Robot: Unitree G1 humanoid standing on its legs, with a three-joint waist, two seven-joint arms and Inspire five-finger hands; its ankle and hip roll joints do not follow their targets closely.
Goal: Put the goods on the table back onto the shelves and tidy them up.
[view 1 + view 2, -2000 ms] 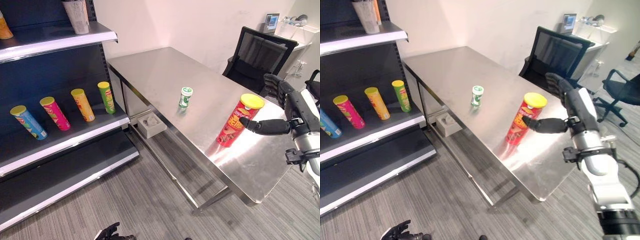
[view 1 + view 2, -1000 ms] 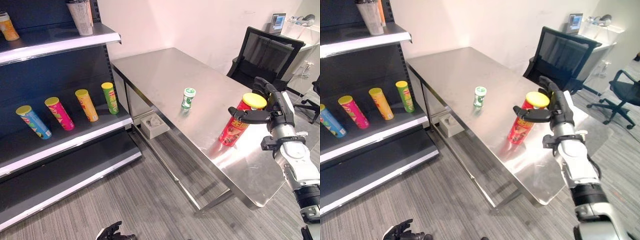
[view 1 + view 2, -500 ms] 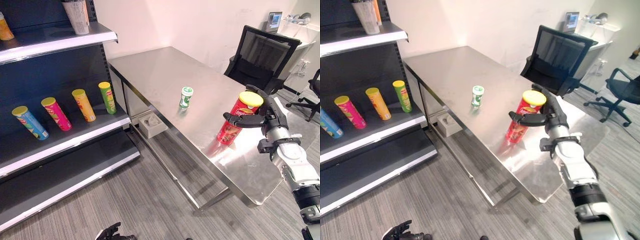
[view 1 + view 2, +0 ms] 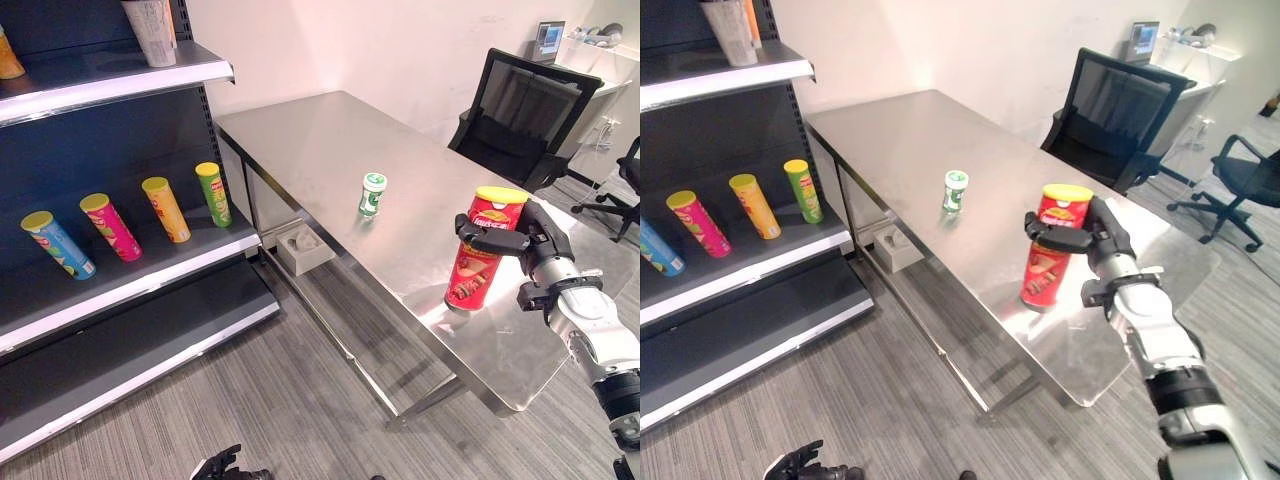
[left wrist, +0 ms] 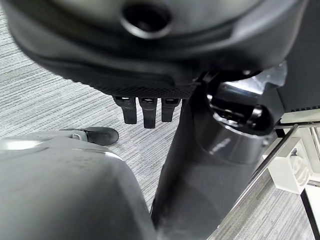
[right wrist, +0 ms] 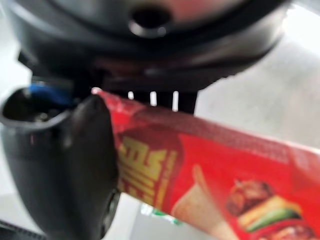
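In the left eye view the right hand is wrapped around the upper part of the red crisp tube, thumb across its front, the tube upright at the near edge of the steel table; a small green-capped bottle stands further back on the table, well apart from it; on the shelf to the left four tubes lean in a row, blue, pink, orange and green; in the right eye view the same grip shows, a black office chair behind the table; in the left wrist view the left hand hangs over grey carpet, fingers open and holding nothing; in the right wrist view the thumb presses on the red tube.
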